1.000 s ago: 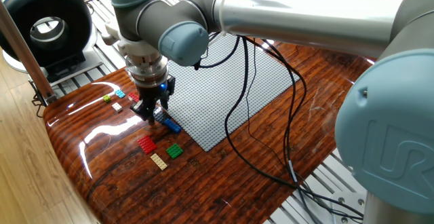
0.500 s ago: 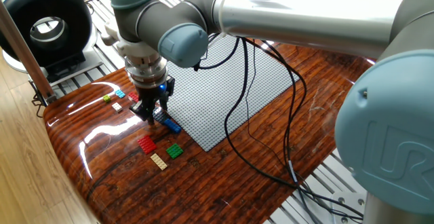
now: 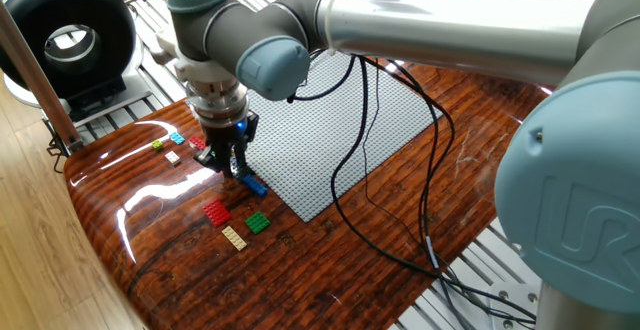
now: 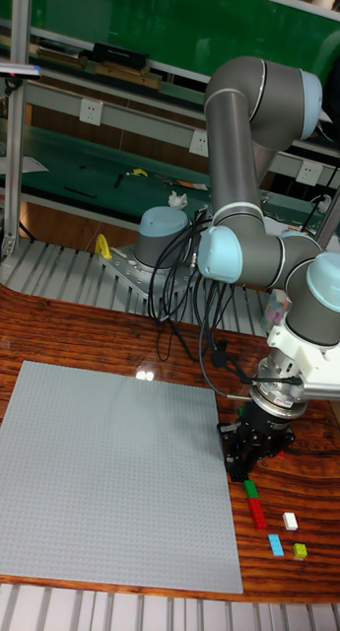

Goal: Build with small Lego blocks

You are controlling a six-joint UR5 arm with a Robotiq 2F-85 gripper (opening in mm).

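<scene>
**Several small bricks by the plate, end effector low over the black one**

Several loose bricks lie on the bench (image 3: pixel 330 270) in the fixed view, all off the near-left edge of the grey baseplate (image 3: pixel 320 140). A red brick (image 3: pixel 216 212), a green brick (image 3: pixel 258 223) and a tan brick (image 3: pixel 235 238) sit close together nearest the camera. A blue brick (image 3: pixel 252 183) lies just beside the plate's edge, right at the tips of the end effector (image 3: pixel 229 164), which points straight down over the black brick next to it. Smaller pieces, light blue, yellow-green and white, sit to the left near the bench edge. Whether the fingers are spread or pinching the black brick cannot be told here.

From the tall fixed view, the end effector (image 4: pixel 251 455) hangs just past the baseplate's (image 4: pixel 110 463) right edge, with a green brick (image 4: pixel 251 487) and a red brick (image 4: pixel 258 513) directly below it in the picture. Its fingers are too dark to read.

My judgement of the risk: the bricks are tiny and close-set, so a slightly off-centre closing could flick the black one away or nudge a neighbour, and the plate's edge could catch a fingertip.
</scene>
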